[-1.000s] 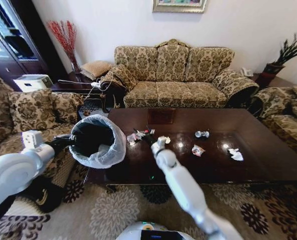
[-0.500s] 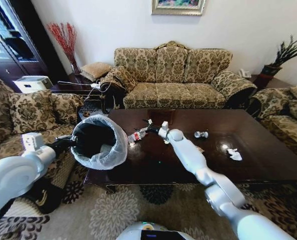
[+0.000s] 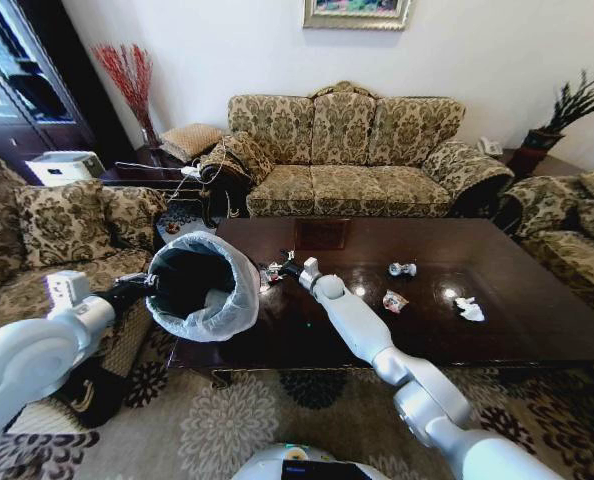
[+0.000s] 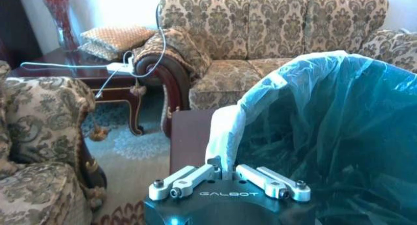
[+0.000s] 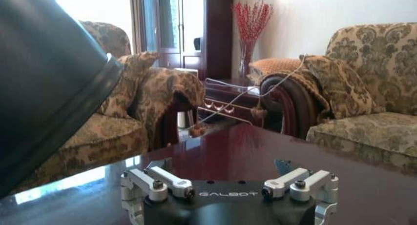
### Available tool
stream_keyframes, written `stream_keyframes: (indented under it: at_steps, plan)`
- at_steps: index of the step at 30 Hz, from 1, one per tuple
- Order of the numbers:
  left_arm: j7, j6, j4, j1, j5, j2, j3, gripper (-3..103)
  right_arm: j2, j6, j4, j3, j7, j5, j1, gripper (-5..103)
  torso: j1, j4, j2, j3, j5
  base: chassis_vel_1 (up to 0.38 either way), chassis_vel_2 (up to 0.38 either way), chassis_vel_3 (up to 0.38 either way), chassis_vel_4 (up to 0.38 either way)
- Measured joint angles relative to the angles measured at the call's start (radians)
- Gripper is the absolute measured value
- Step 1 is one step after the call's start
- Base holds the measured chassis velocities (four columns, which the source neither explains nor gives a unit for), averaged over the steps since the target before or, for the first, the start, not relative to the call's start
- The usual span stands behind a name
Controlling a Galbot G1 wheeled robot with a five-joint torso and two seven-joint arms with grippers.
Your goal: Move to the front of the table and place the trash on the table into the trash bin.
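While tilted toward right claw, trash bin pinched at liner rim by left claw. Beside spread-fingered right claw on counter, bottle: light, slippery, best gripped mid-body.

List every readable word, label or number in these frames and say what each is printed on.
"GALBOT": on the left claw's black housing, left wrist view.
"GALBOT": on the right claw's black housing, right wrist view.
Trash wrappers on the table: print too small to read.
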Motion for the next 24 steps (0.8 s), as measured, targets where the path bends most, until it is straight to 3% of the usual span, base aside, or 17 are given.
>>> stream_keyframes:
  at_steps: [7,10,17,24]
  plan:
    - [0.002,-0.004,0.000,-0.001,0.002,-0.003,0.002,0,0.006,0.006,0.003,-0.018,0.024,-0.091,0.003,100,0.000,0.0002,0.000,0.000,0.0000,-0.065,0.045,0.065,-0.049]
    - [0.003,-0.006,-0.007,0.003,0.005,-0.012,0.003,0,0.020,0.008,-0.012,-0.025,-0.093,-0.132,0.030,100,0.001,0.0003,0.000,0.000,0.0001,-0.054,0.072,0.066,-0.053]
    - [0.006,-0.006,-0.013,0.010,0.007,-0.024,-0.004,0,0.015,0.029,-0.066,-0.061,-0.229,-0.151,0.078,100,0.000,0.0003,0.000,0.000,0.0001,-0.013,0.013,0.011,-0.016]
    - [0.015,-0.014,-0.022,0.008,0.021,-0.032,-0.004,0,0.021,0.119,-0.157,-0.114,-0.262,-0.177,0.123,100,0.000,0.0002,0.000,0.000,0.0000,0.000,0.000,0.000,0.000]
